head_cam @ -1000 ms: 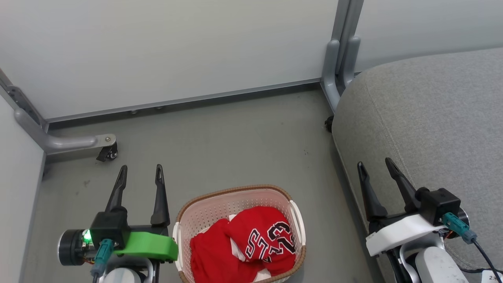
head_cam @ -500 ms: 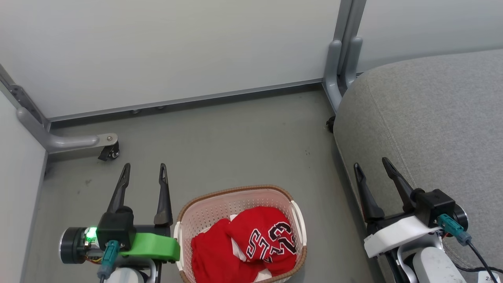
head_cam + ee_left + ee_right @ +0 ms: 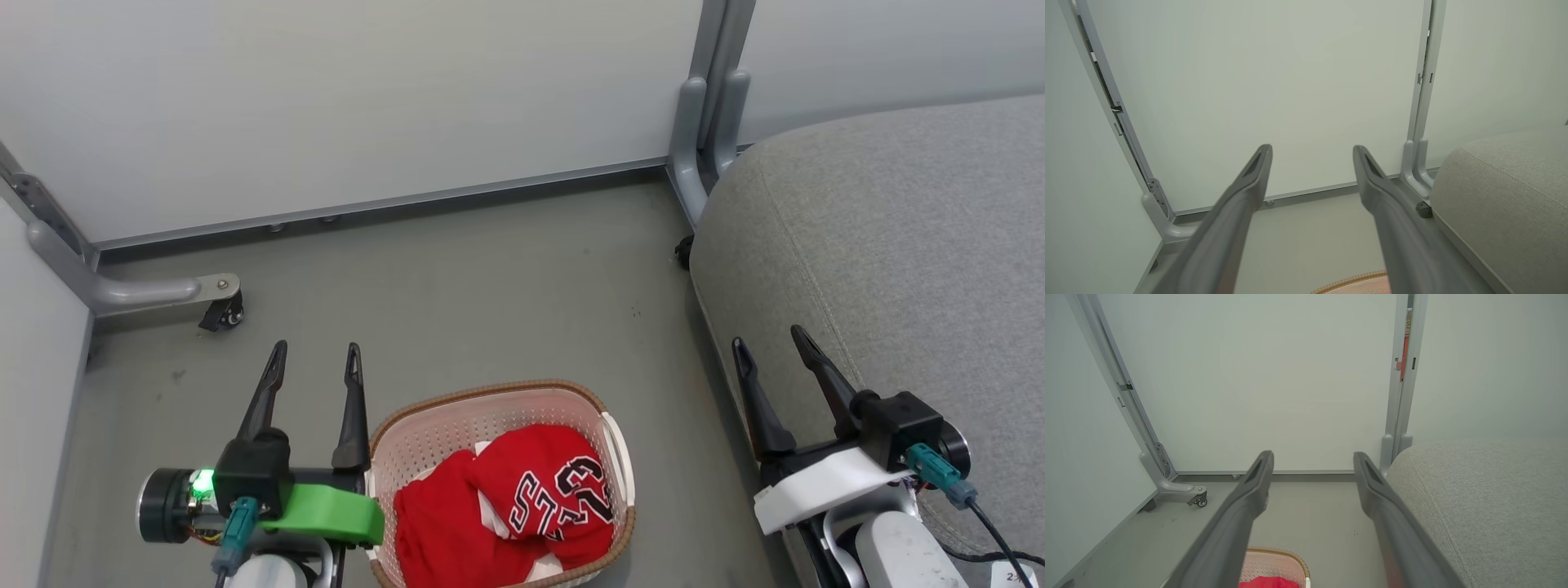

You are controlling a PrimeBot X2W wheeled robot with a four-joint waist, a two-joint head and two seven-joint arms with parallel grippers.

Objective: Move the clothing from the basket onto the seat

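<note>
Red clothing point(image 3: 522, 506) with black-and-white lettering lies bunched in the cream basket point(image 3: 424, 437) with a brown rim, on the floor at the bottom centre of the head view. The grey seat point(image 3: 898, 245) rises at the right. My left gripper point(image 3: 314, 355) stands open just left of the basket, holding nothing. Over the left part of the seat my right gripper point(image 3: 767, 341) is open and empty too. The left wrist view looks past its own open gripper point(image 3: 1312, 149) to the basket rim point(image 3: 1351, 281) and the seat point(image 3: 1506, 192). The right wrist view shows its own open gripper point(image 3: 1312, 455), the clothing point(image 3: 1267, 583), the basket point(image 3: 1274, 559) and the seat point(image 3: 1486, 498).
Pale partition panels point(image 3: 351, 106) close off the back and left. A grey foot with a castor point(image 3: 216, 302) juts onto the floor at the left, and a grey post point(image 3: 702, 122) stands by the seat's corner. Grey floor point(image 3: 490, 294) lies between basket and panels.
My left gripper has shifted a little to the right, closer to the basket's left rim. The right gripper has barely moved. The clothing lies as before.
</note>
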